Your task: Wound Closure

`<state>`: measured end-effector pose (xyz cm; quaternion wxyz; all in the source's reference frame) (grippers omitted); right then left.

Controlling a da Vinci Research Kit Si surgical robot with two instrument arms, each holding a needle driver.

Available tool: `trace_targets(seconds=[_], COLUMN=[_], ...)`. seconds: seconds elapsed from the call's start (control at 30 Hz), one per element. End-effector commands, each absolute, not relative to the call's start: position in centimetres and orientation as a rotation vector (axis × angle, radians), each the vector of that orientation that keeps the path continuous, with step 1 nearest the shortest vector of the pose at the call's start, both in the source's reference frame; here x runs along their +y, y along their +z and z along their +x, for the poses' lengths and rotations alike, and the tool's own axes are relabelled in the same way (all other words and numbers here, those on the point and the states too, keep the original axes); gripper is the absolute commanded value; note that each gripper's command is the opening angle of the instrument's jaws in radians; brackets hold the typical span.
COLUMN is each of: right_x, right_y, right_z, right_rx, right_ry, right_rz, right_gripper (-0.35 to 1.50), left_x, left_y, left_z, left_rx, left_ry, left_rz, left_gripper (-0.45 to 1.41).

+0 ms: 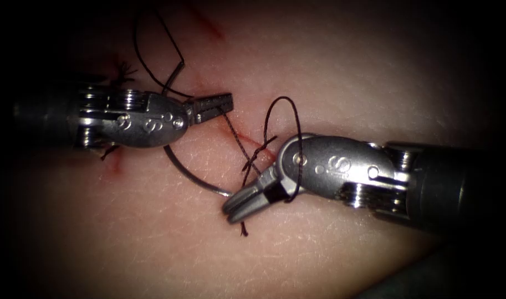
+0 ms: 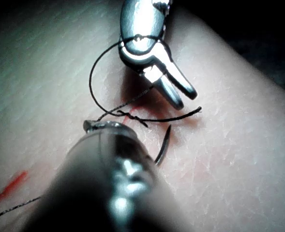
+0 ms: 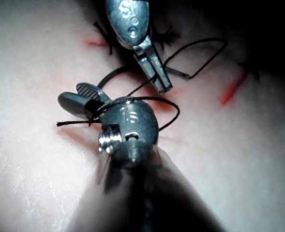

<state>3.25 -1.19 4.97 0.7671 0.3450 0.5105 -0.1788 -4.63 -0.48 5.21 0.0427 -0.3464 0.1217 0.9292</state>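
My left tool (image 1: 228, 105) comes in from the left with its jaws shut on the dark thread (image 1: 237, 135), which runs down to the cut (image 1: 253, 145). A loop of thread (image 1: 289, 119) lies around the body of my right tool (image 1: 229, 211). Its jaws are slightly open, and the short thread tail (image 1: 244, 227) passes by them. Neither tool holds the curved needle (image 1: 193, 178), which lies on the tissue (image 1: 297, 61) left of the cut. The middle of the needle is under the left tool. The right tool (image 2: 187, 99) and the needle (image 2: 163, 145) also appear in the left wrist view. In the right wrist view, my open right jaws (image 3: 67, 95) sit below the left tool (image 3: 164, 88).
Cut ends of earlier stitches (image 1: 123, 72) stick up behind the left tool, and another stitch (image 1: 108, 153) shows below it. A long slack loop of thread (image 1: 147, 61) lies on the tissue at the back. Red fluid marks (image 1: 211, 27) streak the tissue.
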Motion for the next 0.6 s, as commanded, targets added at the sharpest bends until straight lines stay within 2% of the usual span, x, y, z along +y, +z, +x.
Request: trace_targets(seconds=[0.03, 0.1, 0.17, 0.33, 0.6], right_x=[-1.21, -1.24, -1.25, -1.28, -1.44], right_y=[5.01, 5.03, 5.03, 5.05, 5.23], right_z=[3.34, 3.37, 3.38, 3.42, 3.56], right_rx=[1.105, 1.076, 1.059, 1.035, 0.929], right_ry=[-0.395, -0.436, -0.456, -0.489, -0.586], right_rz=[0.749, 0.741, 0.737, 0.73, 0.683], right_gripper=[0.59, 0.81, 0.89, 1.01, 1.03], left_x=[-0.44, -0.44, -0.44, -0.46, -0.52], left_y=[5.24, 5.24, 5.24, 5.24, 5.27], left_z=[-4.72, -4.72, -4.72, -4.71, -4.7], left_rx=[0.375, 0.375, 0.375, 0.376, 0.373], left_ry=[2.841, 2.841, 2.841, 2.842, 2.852], left_rz=[-1.063, -1.063, -1.063, -1.064, -1.062], left_gripper=[-0.45, -0.45, -0.45, -0.45, -0.45])
